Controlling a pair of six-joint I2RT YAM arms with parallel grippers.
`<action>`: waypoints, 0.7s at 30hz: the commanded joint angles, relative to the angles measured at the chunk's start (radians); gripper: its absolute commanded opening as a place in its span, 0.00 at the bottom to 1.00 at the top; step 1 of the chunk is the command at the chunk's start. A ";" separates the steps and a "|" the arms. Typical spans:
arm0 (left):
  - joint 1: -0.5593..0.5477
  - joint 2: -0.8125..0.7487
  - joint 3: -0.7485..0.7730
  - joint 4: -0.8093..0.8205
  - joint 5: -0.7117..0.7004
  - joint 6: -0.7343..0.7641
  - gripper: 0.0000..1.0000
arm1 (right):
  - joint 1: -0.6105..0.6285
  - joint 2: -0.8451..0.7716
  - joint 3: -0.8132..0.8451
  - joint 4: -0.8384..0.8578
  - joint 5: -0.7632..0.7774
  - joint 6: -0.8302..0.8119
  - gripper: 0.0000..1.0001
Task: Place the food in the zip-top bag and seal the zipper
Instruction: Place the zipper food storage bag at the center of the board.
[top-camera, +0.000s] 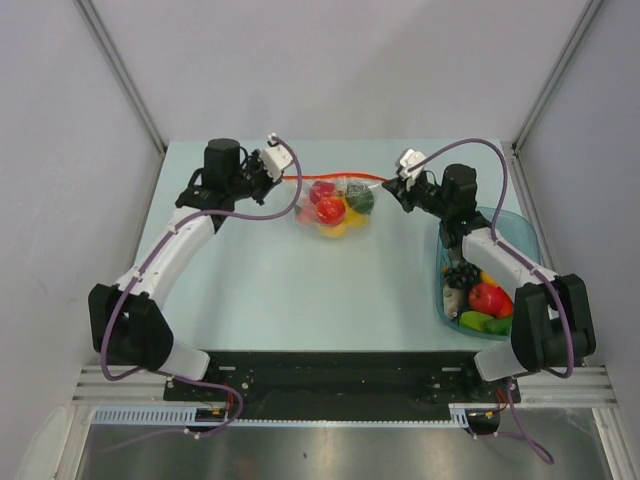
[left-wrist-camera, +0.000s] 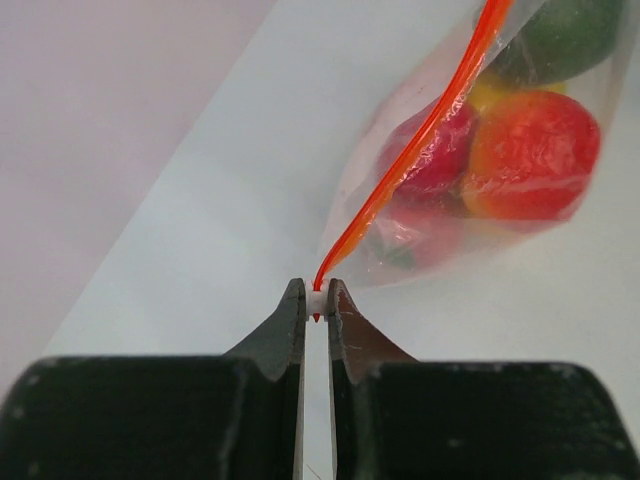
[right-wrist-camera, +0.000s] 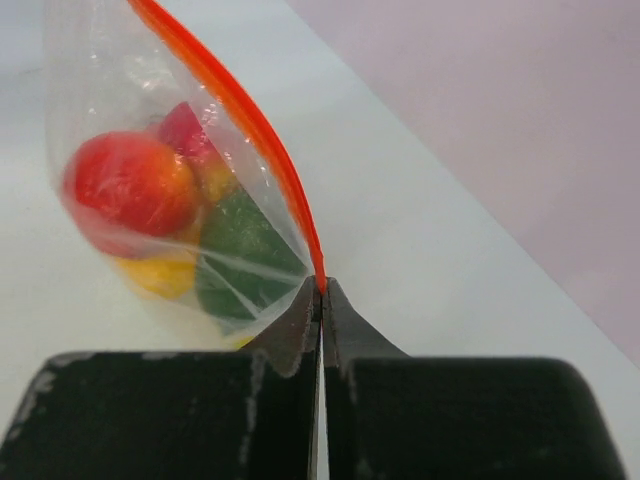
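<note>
The clear zip-top bag (top-camera: 335, 205) hangs between my two grippers at the far middle of the table, with red, yellow and green toy food (top-camera: 330, 210) inside. Its red-orange zipper (top-camera: 330, 177) is stretched taut along the top. My left gripper (top-camera: 283, 180) is shut on the zipper's left end, on a small white slider (left-wrist-camera: 317, 300). My right gripper (top-camera: 390, 186) is shut on the zipper's right end (right-wrist-camera: 320, 283). The bag (left-wrist-camera: 470, 160) shows red and green pieces in the left wrist view. In the right wrist view the bag (right-wrist-camera: 170, 200) holds red, yellow and green pieces.
A teal translucent tub (top-camera: 525, 235) stands at the right edge with more toy food (top-camera: 485, 300) in it, under my right arm. Grey walls close in the back and both sides of the table (top-camera: 300, 290).
</note>
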 joint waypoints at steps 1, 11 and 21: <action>0.016 -0.048 -0.073 -0.003 0.009 0.004 0.00 | 0.011 0.012 0.046 -0.096 -0.095 -0.089 0.00; 0.001 -0.258 -0.522 -0.104 0.103 0.184 0.00 | 0.088 0.034 -0.017 -0.598 -0.227 -0.383 0.00; -0.084 -0.416 -0.702 -0.152 0.111 0.193 0.07 | 0.182 -0.040 -0.166 -0.784 -0.199 -0.585 0.04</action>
